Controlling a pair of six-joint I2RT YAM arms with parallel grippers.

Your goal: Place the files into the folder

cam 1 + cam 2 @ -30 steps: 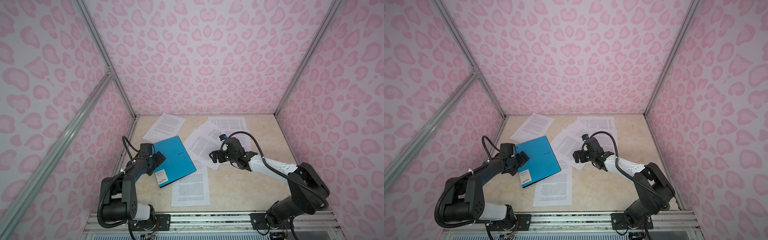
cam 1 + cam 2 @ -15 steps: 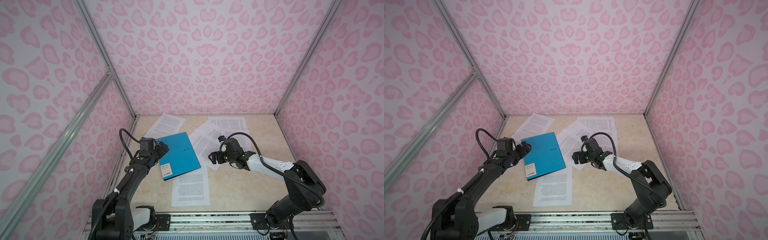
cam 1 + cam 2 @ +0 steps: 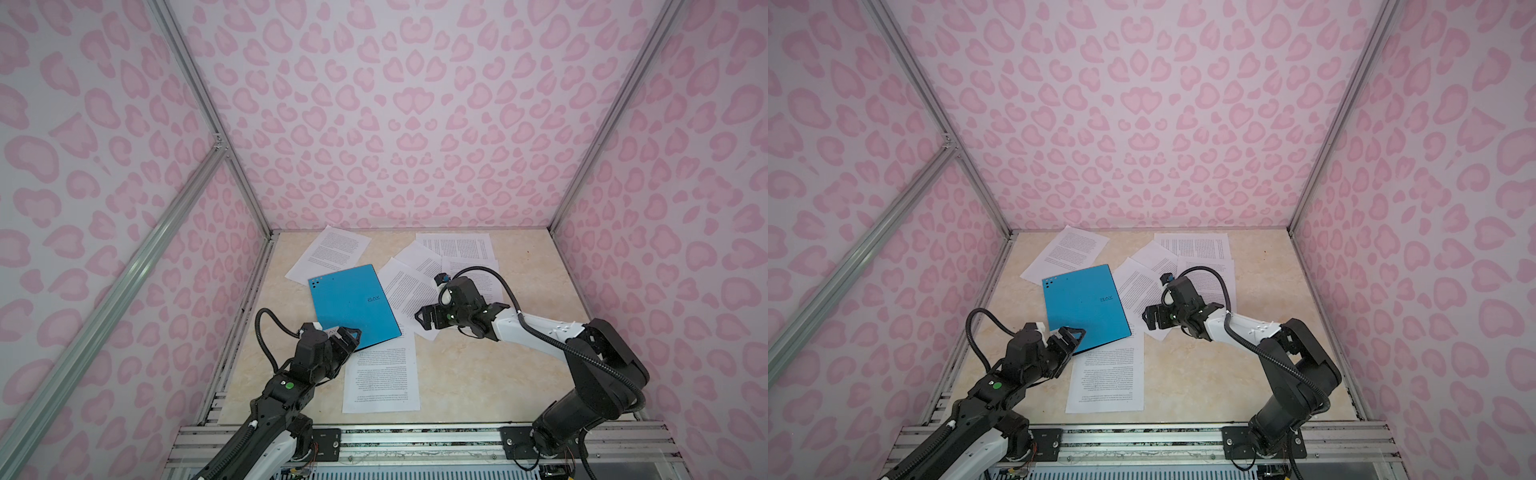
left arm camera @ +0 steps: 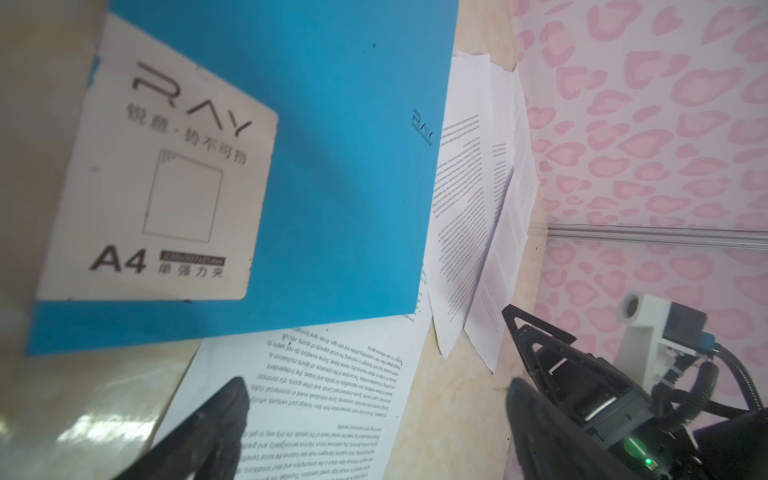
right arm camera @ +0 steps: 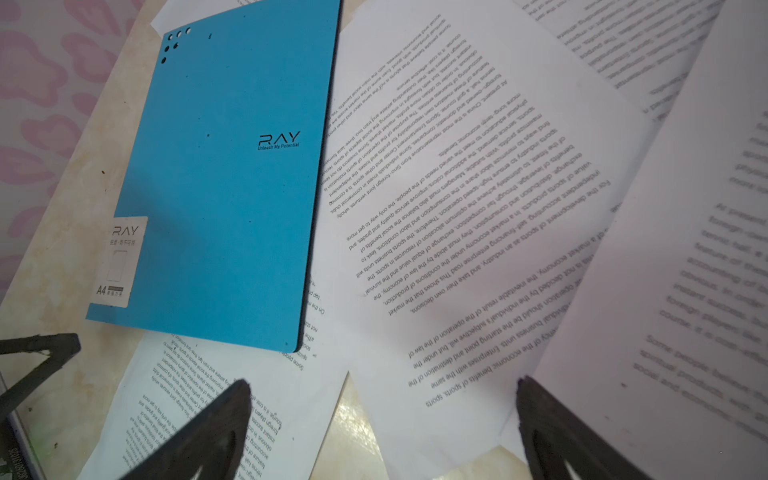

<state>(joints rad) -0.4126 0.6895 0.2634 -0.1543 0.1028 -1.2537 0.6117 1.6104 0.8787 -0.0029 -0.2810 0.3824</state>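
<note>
On the left half of the table (image 3: 478,374), the folder (image 3: 353,305) is lying closed, blue face up. Its near edge is overlapping the near sheet (image 3: 380,374) of the files, and its far corner is covering part of the far sheet (image 3: 332,253). The remaining files (image 3: 419,286) are lying fanned and overlapping just to its right.

I am holding the left gripper (image 4: 376,386) by the folder's near corner, the one carrying the white label (image 4: 166,166), jaws spread wide with nothing between them. The right gripper (image 5: 382,388) is hovering over the fanned sheets, equally wide and empty.

I am judging that the cover needs opening first, and I am expecting trouble there. The folder is thin and lying flat, so a finger coming in too high is likely to shove it sideways rather than get under the cover. That slide would be dragging and creasing the near sheet pinned beneath it. Coming in too low, I am risking pinching both covers together, or catching the paper as well. On the right, the overlapped sheets are inviting a grab of several at once, or a crumpled corner.
</note>
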